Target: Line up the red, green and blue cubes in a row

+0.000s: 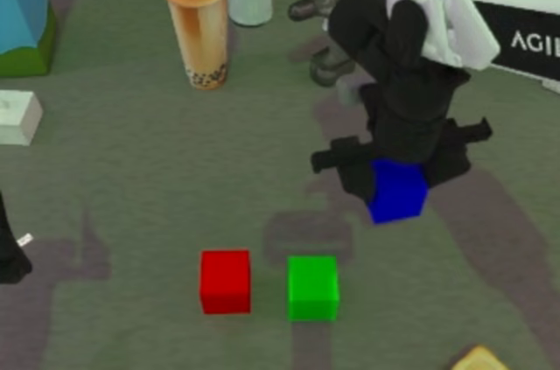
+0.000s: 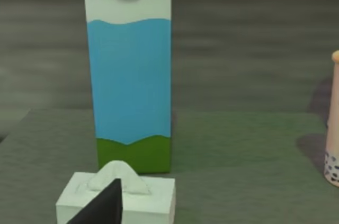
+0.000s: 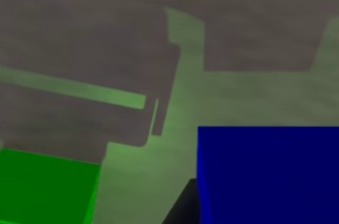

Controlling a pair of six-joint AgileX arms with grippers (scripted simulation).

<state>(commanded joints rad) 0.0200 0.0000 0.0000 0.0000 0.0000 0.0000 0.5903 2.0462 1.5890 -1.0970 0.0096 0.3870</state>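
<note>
The right end effector (image 1: 395,179) grips the blue cube (image 1: 397,191) above the table, up and right of the green cube (image 1: 312,287), which sits just beside the red cube (image 1: 225,280). The open slot is right of green. The left arm is parked at the table's left edge.

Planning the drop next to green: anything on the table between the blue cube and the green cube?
Nothing: bare table between the blue cube, at the right gripper, and the green cube in the top view; the right wrist view agrees.

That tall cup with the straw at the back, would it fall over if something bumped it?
Probably. The cup is tall and stands on a narrow base, so a push near its top would likely tip it. Its round body could then roll. It stands apart from the cubes, so no bump looks imminent.
</note>
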